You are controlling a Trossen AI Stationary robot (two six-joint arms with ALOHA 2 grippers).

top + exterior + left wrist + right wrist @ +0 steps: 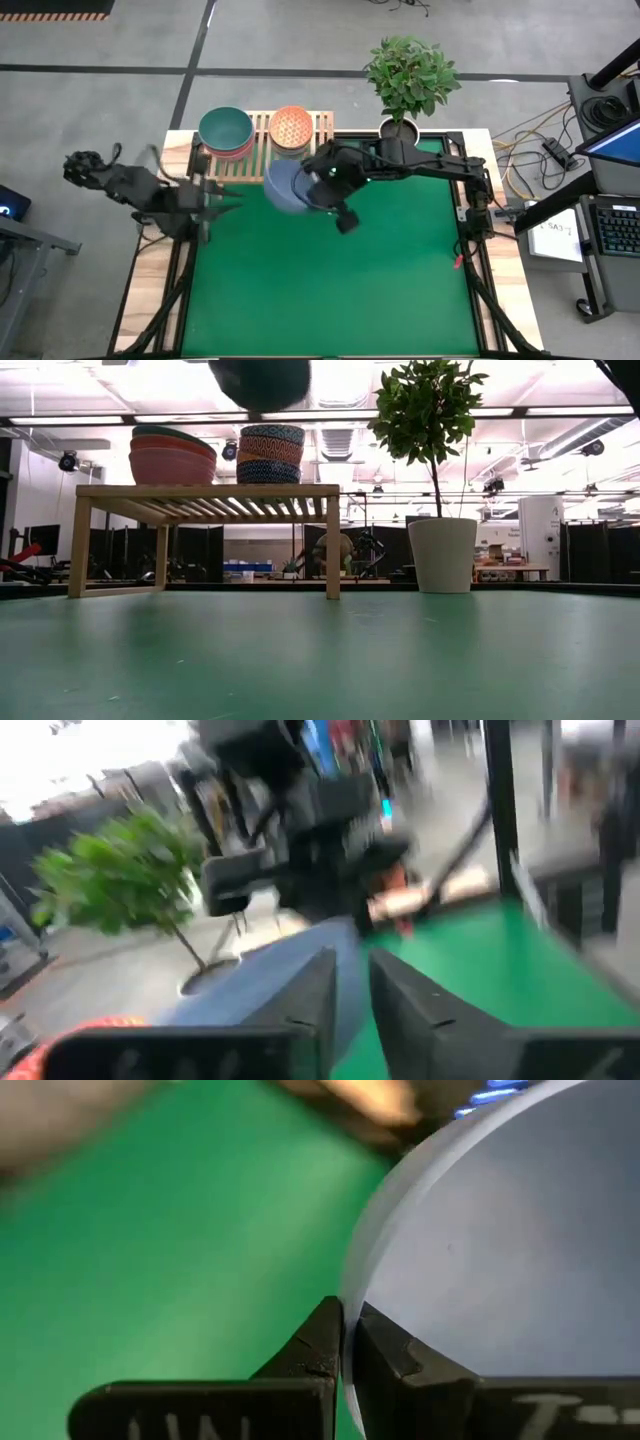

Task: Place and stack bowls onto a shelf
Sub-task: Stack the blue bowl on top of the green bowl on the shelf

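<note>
The slate-blue bowl (285, 184) hangs in the air just in front of the shelf's near edge, held by my right gripper (312, 188), which is shut on it. In the low view only the bowl's dark underside (260, 382) shows, high above the table. The light-wood shelf (262, 150) carries two stacks: a dark teal bowl on pink and red ones (225, 131) and an orange patterned bowl on patterned ones (291, 127). My left gripper (232, 198) floats left of the held bowl, fingers nearly together (352, 965), touching nothing. My right gripper pinches the slate-blue bowl's rim (350, 1295), one finger (385, 1355) inside the bowl and one (315, 1345) outside. It reaches in from the table's right. The bowl is lifted clear of table and shelf.
A leafy plant in a white pot (400, 128) stands at the far edge, right of the shelf (205, 491). The green table (330, 290) lies bare nearer the camera. The shelf's right end, beside the orange stack, shows bare slats (322, 128).
</note>
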